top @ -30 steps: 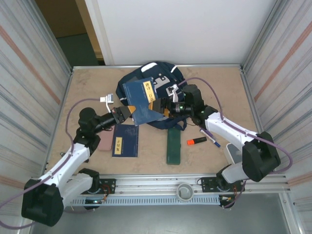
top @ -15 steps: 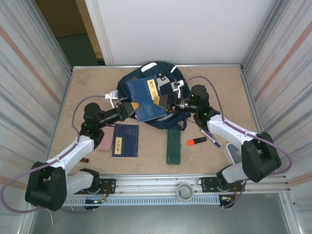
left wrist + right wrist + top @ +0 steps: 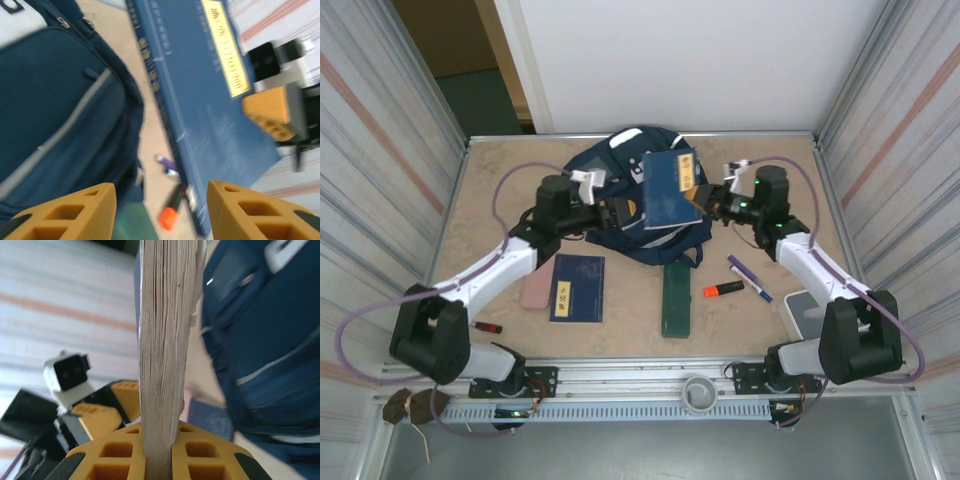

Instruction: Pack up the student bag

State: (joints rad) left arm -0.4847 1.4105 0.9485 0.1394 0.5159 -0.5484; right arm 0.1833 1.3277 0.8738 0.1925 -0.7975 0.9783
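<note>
The student bag (image 3: 610, 195), a navy backpack with a thin white stripe, lies at the back middle of the table. Above its right half a navy notebook (image 3: 670, 188) with a yellow label is held nearly flat, cover up. My right gripper (image 3: 705, 202) is shut on it; in the right wrist view the page edges (image 3: 162, 340) are pinched between the orange fingers (image 3: 200, 455). My left gripper (image 3: 625, 212) hovers over the bag, just left of the notebook. Its jaws (image 3: 162, 200) stand open, holding nothing, with the bag (image 3: 55, 105) to the left and the notebook (image 3: 210, 100) to the right.
A second navy notebook (image 3: 578, 287) and a pink flat item (image 3: 534, 288) lie at the front left. A green pencil case (image 3: 676, 298), an orange highlighter (image 3: 723, 290) and a purple pen (image 3: 748, 277) lie in front of the bag. A white tray (image 3: 802, 312) sits at the right.
My left gripper let go of the notebook and opened. My right gripper closed on the notebook, which moved back and to the right, over the bag.
</note>
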